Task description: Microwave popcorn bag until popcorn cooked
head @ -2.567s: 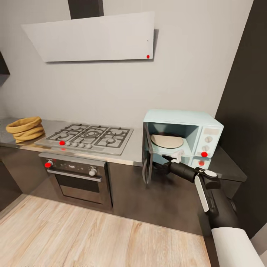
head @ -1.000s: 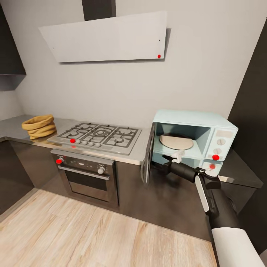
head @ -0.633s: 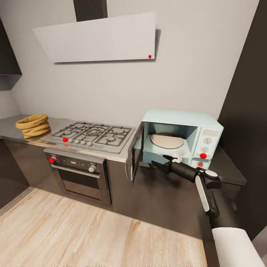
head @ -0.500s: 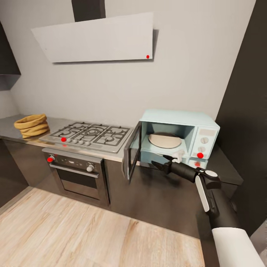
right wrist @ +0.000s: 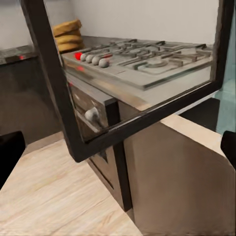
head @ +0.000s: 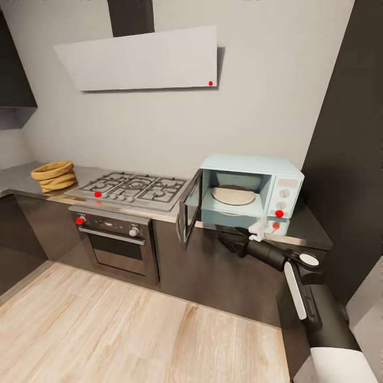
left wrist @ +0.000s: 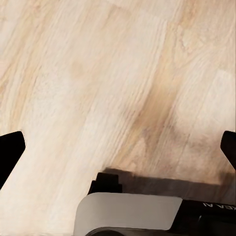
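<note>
The mustard-tan popcorn bag [head: 53, 176] sits on the grey countertop [head: 16, 183] at the far left, beside the hob; it also appears far off as the bag [right wrist: 66, 33]. The mint-blue microwave [head: 284, 181] stands on the right with its glass door [head: 189, 213] swung open and a round pale turntable [head: 233, 195] inside. My right gripper [head: 232, 244] hangs open and empty just below and in front of the microwave, looking through the door frame [right wrist: 73, 132]. My left gripper [left wrist: 118, 152] is open over the wood floor.
A steel gas hob [head: 133, 189] lies between bag and microwave, with a dark oven [head: 117, 247] below it and a pale hood [head: 138, 58] above. A dark tall cabinet [head: 351, 133] closes off the right. Pale wood floor [head: 133, 330] spreads in front.
The microwave door has swung further open. My right gripper has dropped and drawn back from the microwave's front. The whole view has shifted, so the camera moved.
</note>
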